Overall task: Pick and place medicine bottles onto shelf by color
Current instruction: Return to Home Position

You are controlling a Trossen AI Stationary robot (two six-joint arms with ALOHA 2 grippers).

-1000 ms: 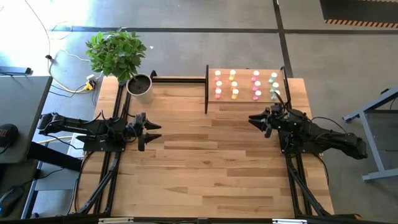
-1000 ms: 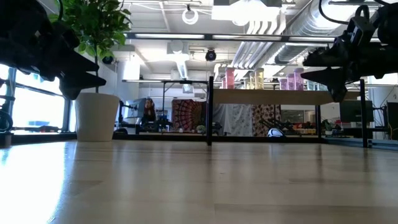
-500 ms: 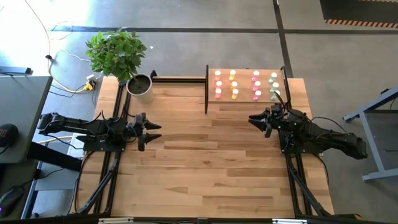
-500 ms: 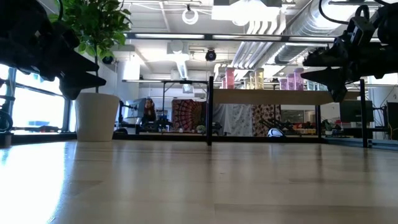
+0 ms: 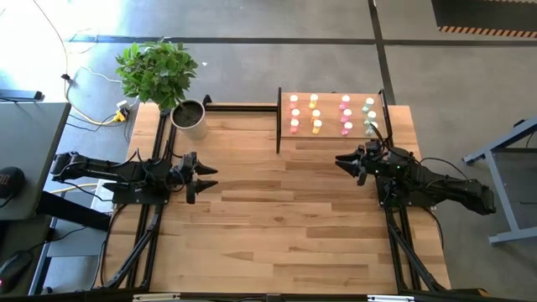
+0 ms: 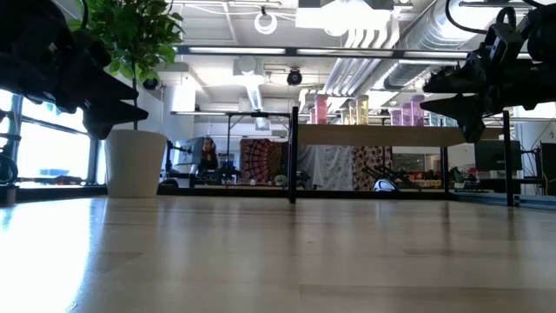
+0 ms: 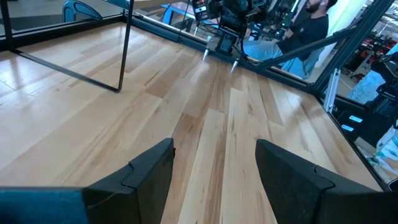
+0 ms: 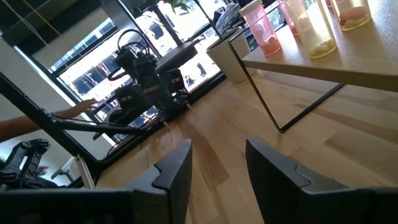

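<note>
— Bottles located?
— The medicine bottles stand grouped on the shelf.
— Handling?
— Judged light, rigid, slick and tippy; grip mid-body. My left claw and right claw gape empty above the bench.

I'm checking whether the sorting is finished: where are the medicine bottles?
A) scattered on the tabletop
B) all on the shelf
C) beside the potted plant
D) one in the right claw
B: the medicine bottles stand in rows on the shelf, and the left claw and right claw are both open and empty.
</note>
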